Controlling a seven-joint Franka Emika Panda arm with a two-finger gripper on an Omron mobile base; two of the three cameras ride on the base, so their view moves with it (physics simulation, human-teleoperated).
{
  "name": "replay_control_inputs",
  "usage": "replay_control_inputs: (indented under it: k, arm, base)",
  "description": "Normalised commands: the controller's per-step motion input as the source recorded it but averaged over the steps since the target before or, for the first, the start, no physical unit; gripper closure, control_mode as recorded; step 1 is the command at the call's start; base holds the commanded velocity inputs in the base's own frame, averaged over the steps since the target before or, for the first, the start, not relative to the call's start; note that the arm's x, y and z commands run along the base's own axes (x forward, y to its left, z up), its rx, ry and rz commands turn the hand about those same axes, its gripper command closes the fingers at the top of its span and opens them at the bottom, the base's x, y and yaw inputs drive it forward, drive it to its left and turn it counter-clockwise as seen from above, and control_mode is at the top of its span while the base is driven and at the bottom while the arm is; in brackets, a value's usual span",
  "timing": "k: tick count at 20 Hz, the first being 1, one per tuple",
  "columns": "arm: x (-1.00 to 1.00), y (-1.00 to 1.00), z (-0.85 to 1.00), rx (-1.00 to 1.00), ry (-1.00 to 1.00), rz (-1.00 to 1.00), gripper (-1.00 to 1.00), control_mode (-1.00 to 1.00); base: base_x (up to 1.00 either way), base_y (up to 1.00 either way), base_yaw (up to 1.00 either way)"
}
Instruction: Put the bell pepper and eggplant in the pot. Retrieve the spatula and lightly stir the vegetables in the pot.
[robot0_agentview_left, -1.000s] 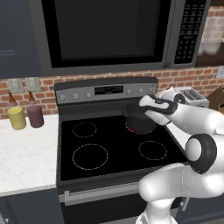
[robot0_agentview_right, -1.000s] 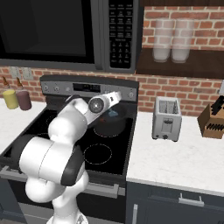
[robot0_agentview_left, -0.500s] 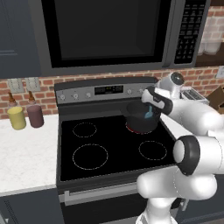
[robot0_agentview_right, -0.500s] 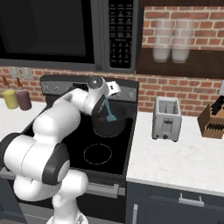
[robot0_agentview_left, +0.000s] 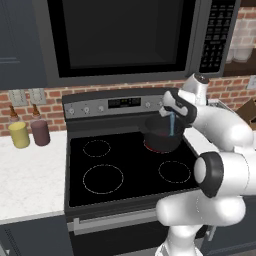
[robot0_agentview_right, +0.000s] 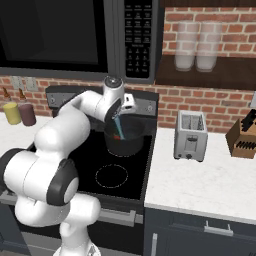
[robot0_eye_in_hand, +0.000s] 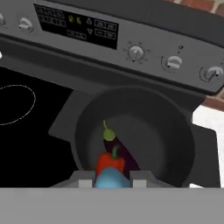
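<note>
Black stove (robot0_agentview_left: 125, 170) under microwave (robot0_agentview_left: 120, 35), brick wall behind, white counter (robot0_agentview_right: 210, 180) with toaster (robot0_agentview_right: 190, 135). Pot (robot0_agentview_left: 162, 137) on rear right burner holds pepper (robot0_eye_in_hand: 109, 163) and eggplant (robot0_eye_in_hand: 114, 144). Gripper (robot0_agentview_left: 171, 114) above pot, clenched on spatula (robot0_agentview_left: 171, 125).

Black stove (robot0_agentview_left: 125, 170), microwave (robot0_agentview_left: 125, 37) above, toaster (robot0_agentview_right: 190, 135) (right counter), two jars (robot0_agentview_left: 29, 133)
</note>
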Motion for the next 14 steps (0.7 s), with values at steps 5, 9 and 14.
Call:
replay_control_inputs:
  k: [5,9,14]
  arm:
    - [0.04,-0.23,-0.52,0.15,0.06,0.0,1.0,-1.0]
    - [0.19,-0.39,-0.62,0.14,0.0,0.0,1.0,-1.0]
    - [0.18,-0.24,-0.39,0.1,-0.07,0.01,1.0,-1.0]
  base:
    - [0.0,0.0,0.0]
    - [0.0,0.0,0.0]
    - [0.0,0.0,0.0]
